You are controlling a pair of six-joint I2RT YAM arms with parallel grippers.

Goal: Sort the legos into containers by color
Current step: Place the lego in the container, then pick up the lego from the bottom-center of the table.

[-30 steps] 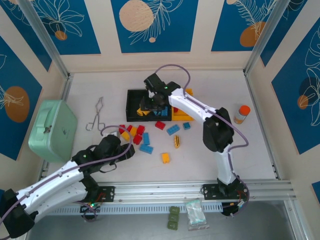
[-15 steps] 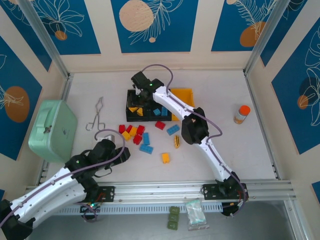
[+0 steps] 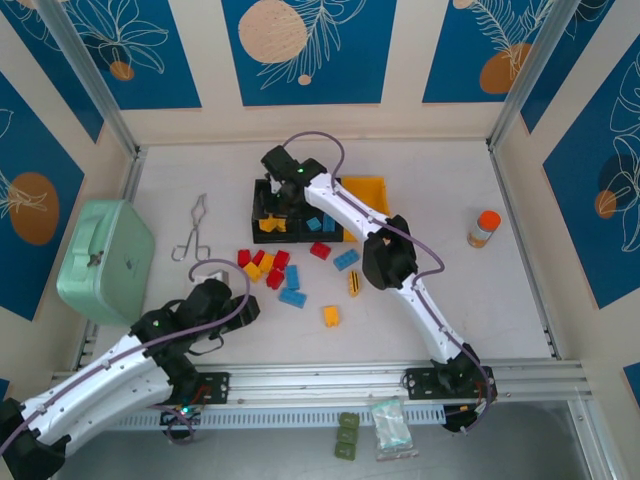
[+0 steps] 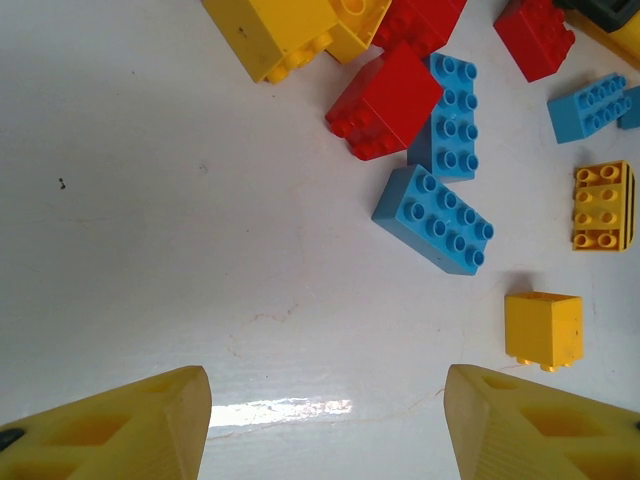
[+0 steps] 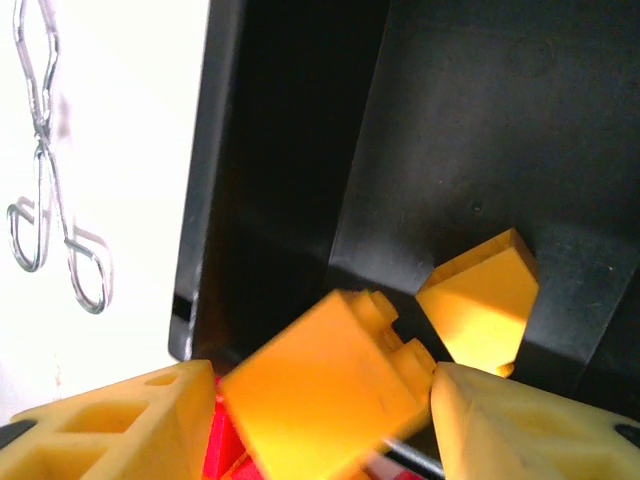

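Observation:
Loose legos lie mid-table: a red and yellow cluster [image 3: 262, 265], blue bricks [image 3: 293, 297] [image 3: 346, 259], a red one [image 3: 320, 250] and a yellow one [image 3: 331, 316]. The three joined bins stand behind them: left black bin [image 3: 258, 236], middle black bin [image 3: 322, 236], yellow bin [image 3: 368, 188]. My right gripper [image 3: 275, 200] hangs over the left black bin [image 5: 300, 150]. Its jaws [image 5: 322, 430] are spread wide, and a blurred yellow brick [image 5: 320, 400] is between them. Another yellow brick [image 5: 480, 300] lies inside. My left gripper [image 4: 328, 430] is open over bare table, short of a blue brick [image 4: 435, 218].
A mint-green lidded box [image 3: 105, 258] sits at the left and metal tongs [image 3: 192, 232] lie beside the bins. An orange-capped bottle [image 3: 484, 228] stands at the right. Small packets [image 3: 390, 428] lie in front of the rail.
My right gripper has swung left from the middle of the bin row to the left black bin, carrying a yellow brick that now blurs between spread fingers. The left arm drew back slightly.

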